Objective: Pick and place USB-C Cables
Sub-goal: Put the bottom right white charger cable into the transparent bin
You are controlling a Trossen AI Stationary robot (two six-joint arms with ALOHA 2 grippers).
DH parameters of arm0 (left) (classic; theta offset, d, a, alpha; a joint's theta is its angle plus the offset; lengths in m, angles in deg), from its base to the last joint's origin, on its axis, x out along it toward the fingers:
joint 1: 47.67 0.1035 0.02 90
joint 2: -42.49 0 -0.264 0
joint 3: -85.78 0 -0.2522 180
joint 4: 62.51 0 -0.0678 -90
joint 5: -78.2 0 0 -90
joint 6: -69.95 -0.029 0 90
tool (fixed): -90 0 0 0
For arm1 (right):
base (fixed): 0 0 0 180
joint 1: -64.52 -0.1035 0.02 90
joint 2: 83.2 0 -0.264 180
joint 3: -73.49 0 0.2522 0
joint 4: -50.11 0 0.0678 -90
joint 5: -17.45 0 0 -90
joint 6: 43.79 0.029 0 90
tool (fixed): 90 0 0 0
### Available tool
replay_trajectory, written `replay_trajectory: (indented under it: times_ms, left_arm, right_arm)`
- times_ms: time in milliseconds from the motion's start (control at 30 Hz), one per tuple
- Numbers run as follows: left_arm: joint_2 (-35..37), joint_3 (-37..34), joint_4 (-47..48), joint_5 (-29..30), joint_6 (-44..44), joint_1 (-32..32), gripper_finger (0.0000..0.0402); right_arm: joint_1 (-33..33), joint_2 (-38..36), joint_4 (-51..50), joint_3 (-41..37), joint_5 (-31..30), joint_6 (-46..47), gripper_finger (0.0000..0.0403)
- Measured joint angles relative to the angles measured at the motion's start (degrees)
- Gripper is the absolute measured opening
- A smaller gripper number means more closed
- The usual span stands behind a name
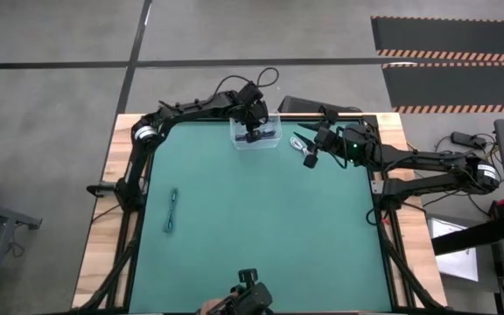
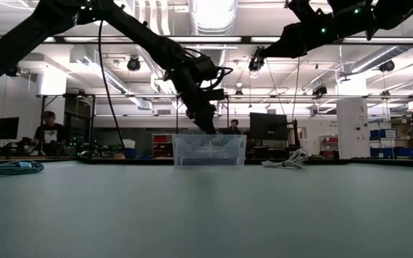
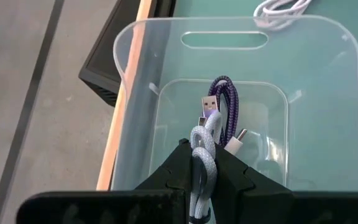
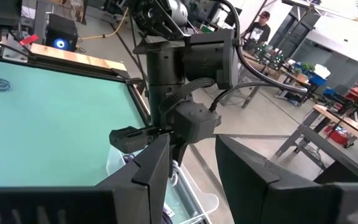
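Up close, we find no brand, label or readable writing on anything. We count four cables. One pale bundled cable [image 3: 202,155] is pinched between the fingers of the left hand [image 3: 202,163], which hangs over the clear plastic bin [image 1: 238,138] at the far edge of the bench [image 1: 261,227], near its middle. In the left wrist view this cable pokes out past the fingertips, its silver plug uppermost, directly above the bin's floor. A second, dark purple cable [image 3: 226,106] lies on the floor of the bin, just beyond the gripped one. A third, white cable [image 1: 300,143] lies loose on the bench beside the bin, between it and the right hand [image 1: 311,159]. The fourth, a teal cable [image 1: 172,210], lies stretched out near the bench's left edge, well apart from both hands.

The right hand hovers above the bench just beside the white cable, its two fingers spread apart with nothing between them. In the low view the bin stands upright on the bench with the left hand reaching down into its top.
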Motion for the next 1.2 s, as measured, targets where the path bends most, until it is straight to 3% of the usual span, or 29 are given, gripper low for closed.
replay_trajectory:
  times_ms: [1200]
  left_arm:
    - [-0.1,-4.5,-5.9,0.1,1.6,0.2,0.0020]
  right_arm:
    - [0.0,0.0,0.0,0.0,0.0,0.0,0.0123]
